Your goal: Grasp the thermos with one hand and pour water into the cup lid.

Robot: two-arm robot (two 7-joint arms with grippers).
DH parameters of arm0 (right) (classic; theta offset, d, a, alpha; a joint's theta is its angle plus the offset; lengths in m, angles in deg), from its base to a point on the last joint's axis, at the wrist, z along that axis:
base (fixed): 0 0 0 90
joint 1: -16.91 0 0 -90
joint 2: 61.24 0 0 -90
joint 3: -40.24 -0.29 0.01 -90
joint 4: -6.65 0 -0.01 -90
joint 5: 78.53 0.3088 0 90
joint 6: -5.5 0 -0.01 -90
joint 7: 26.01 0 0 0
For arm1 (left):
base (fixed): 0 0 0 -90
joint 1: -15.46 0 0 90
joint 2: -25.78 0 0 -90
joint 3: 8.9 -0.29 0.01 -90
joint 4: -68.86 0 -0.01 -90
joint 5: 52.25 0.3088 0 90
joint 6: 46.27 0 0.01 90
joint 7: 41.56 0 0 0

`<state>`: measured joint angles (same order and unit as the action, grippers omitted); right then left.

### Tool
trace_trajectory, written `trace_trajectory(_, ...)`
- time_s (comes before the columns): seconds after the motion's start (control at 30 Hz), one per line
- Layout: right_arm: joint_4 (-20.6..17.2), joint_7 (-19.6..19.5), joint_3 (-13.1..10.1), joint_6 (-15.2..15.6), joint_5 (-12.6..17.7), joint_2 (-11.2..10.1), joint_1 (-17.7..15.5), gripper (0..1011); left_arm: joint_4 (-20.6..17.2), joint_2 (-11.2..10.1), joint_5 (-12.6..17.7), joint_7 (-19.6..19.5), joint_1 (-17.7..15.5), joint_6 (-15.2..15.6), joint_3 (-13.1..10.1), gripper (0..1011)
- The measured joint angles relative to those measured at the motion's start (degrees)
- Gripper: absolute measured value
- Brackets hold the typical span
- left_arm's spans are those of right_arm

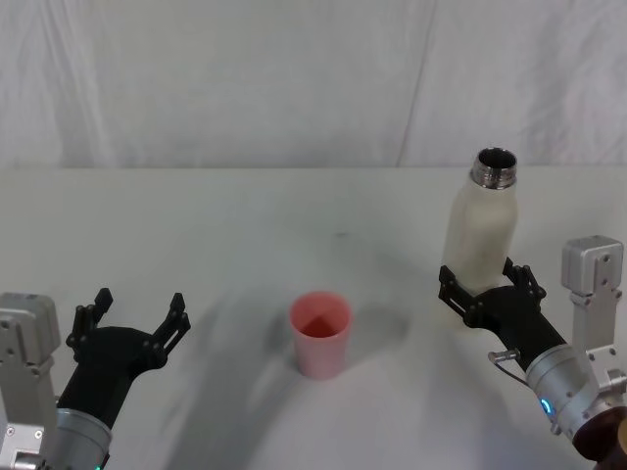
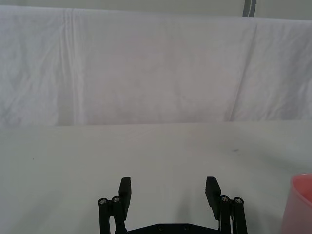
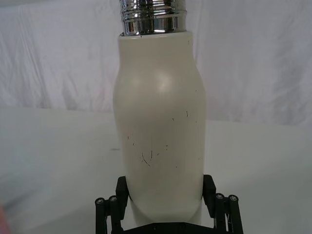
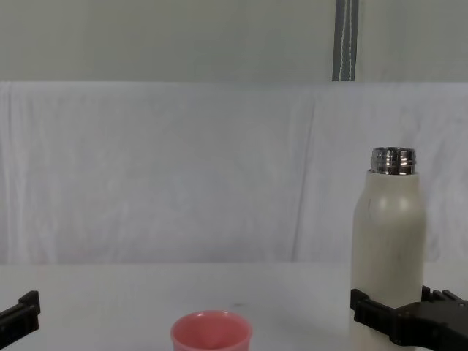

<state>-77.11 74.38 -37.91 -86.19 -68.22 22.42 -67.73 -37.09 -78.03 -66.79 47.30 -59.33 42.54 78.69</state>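
Right of the cup lid [image 1: 320,333], the right claw [image 1: 488,285] clamps the upright thermos [image 1: 482,230] low on its body, ready for pouring, while the left claw [image 1: 132,318] waits spread wide, holding nothing.

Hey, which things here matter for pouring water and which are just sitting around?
Part of the job:
thermos, upright, neck uncapped
cup lid, pink, standing near the table's middle
right gripper, jaws around the thermos's lower body

Not in use:
left gripper, open, holding nothing
white table
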Motion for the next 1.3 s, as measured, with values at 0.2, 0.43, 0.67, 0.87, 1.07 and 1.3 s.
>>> trace_trajectory(0.2, -1.1, 0.0, 0.4, 0.4, -0.8, -0.5, 0.0, 947, 0.0, 0.0, 0.0, 0.0, 0.0, 0.0, 0.0, 1001)
trace_trajectory(0.43, -3.9, -0.5, 0.8, 1.4, -2.8, -1.6, -0.1, 948, 0.0, 0.0, 0.0, 0.0, 0.0, 0.0, 0.0, 1001)
trace_trajectory(0.67, -7.6, -2.0, 1.8, 3.2, -8.4, -3.7, -0.2, 948, 0.0, 0.0, 0.0, 0.0, 0.0, 0.0, 0.0, 1001)
trace_trajectory(0.87, -10.1, -3.0, 3.0, 4.6, -14.5, -5.4, -0.2, 947, 0.0, 0.0, 0.0, 0.0, 0.0, 0.0, 0.0, 1001)
trace_trajectory(1.07, -12.3, -4.3, 4.0, 5.5, -20.8, -6.8, -0.8, 948, 0.0, 0.0, 0.0, 0.0, 0.0, 0.0, 0.0, 1001)
trace_trajectory(1.3, -14.0, -5.3, 4.8, 4.2, -25.9, -7.7, -2.1, 948, 0.0, 0.0, 0.0, 0.0, 0.0, 0.0, 0.0, 1001)
